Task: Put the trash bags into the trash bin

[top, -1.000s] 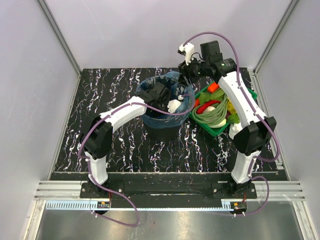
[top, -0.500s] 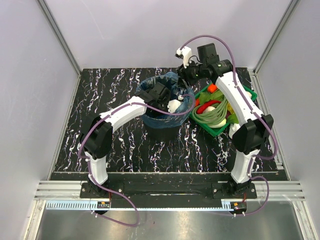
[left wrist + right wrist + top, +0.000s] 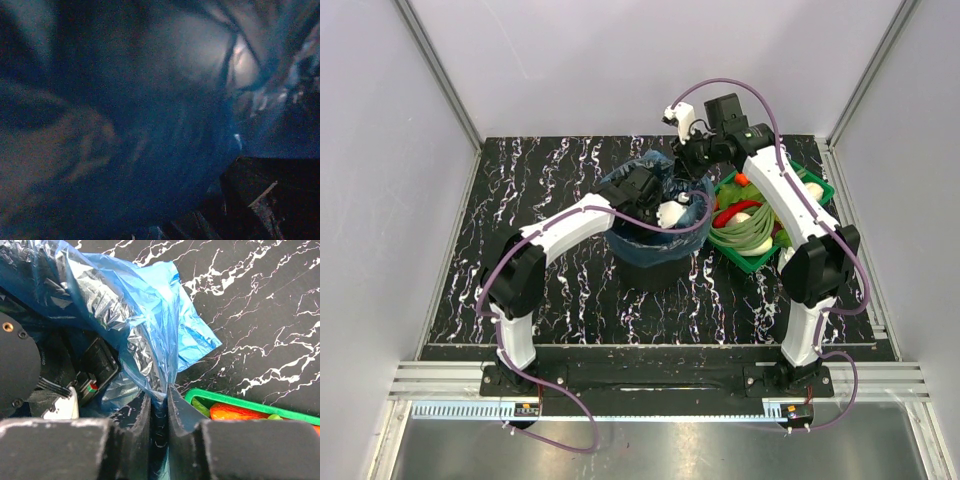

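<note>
Two arms work at the bin (image 3: 645, 272). On the near side, the left gripper (image 3: 663, 212) is down inside it, jaws spread wide and gripping nothing I can see, likely pressing the blue bag (image 3: 135, 305) outward against the wall. At the far rim, the right gripper (image 3: 160, 399) is pinched nearly closed on the bag's loose edge, seemingly to pull it over the rim.

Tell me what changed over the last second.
The right pincer came down at the far rim of the trash bin and closed on the raised edge of the trash bag. The left pincer stayed inside the bin, open; the bin shifted slightly, and the green tray did not move.
</note>
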